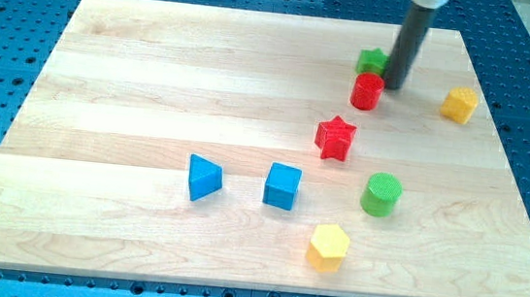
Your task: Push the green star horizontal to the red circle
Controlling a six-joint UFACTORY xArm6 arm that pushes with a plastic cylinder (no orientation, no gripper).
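One camera looks down (steeply, from the front) over the whole wooden board (155,79).

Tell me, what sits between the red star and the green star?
In the camera view, the red circle block lies between red star and green star.

The arm shows only as a straight dark rod entering from the top edge of the frame, right of centre, with a wider light grey collar just visible where it is cut off by the frame. The rod runs downward with a slight lean toward the view's left, its surface a matte dark grey with a faint lighter sheen along one side. My tip (391,86) sits in the upper right part of the frame, down at the level of the worktop (152,108).
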